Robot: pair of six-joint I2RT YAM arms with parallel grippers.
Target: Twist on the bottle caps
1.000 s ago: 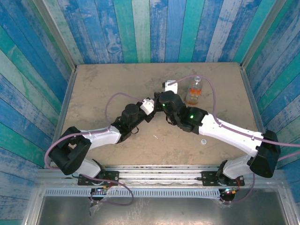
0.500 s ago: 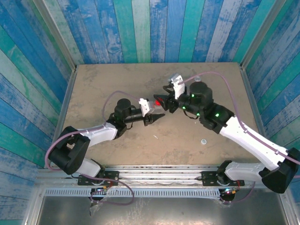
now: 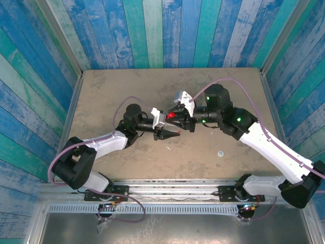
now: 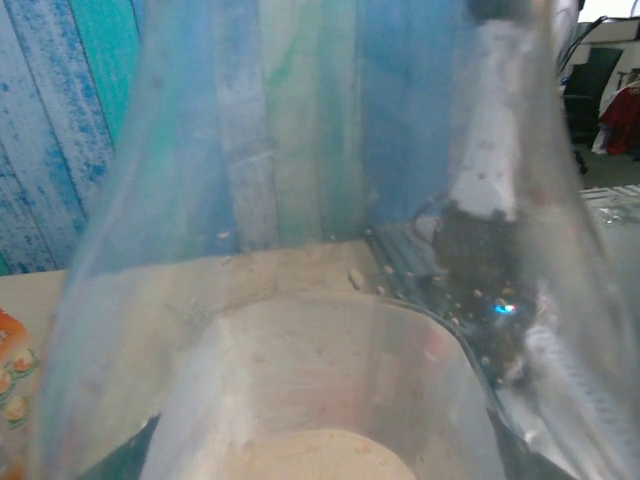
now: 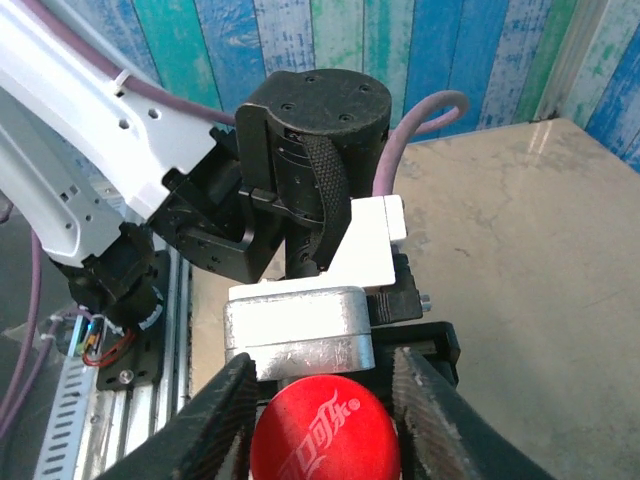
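Work on the first bottle is under way at the middle of the bench (image 3: 117,86), and nothing looks finished yet. The left arm reaches in from eight o'clock and the right from four o'clock, and the two meet nose to nose.

The left pincer (image 3: 171,131) is partly open. Clear plastic sits hard against its wrist camera, so I judge it is clamped on the slim bottle (image 4: 300,250), which is held roughly upright with its neck pointing up.

The right pincer (image 5: 322,415) is only a little open. One finger sits at nine o'clock and the other at three o'clock of the red cap (image 5: 325,432), both against its rim as far as I can see, so the cap is gripped.

The cap sits above the left pincer, top up, which suggests it is at the bottle's mouth. The neck is hidden behind it, so I cannot tell how far the thread has taken.

The rest looks untouched. The pale cap (image 3: 221,153) lies loose on the bench at about four o'clock from the meeting point, well apart from both pincers. A sliver of orange label (image 4: 8,365) at the nine o'clock edge of the left wrist view may be the wider bottle's. By my reckoning, less than half the job is done.
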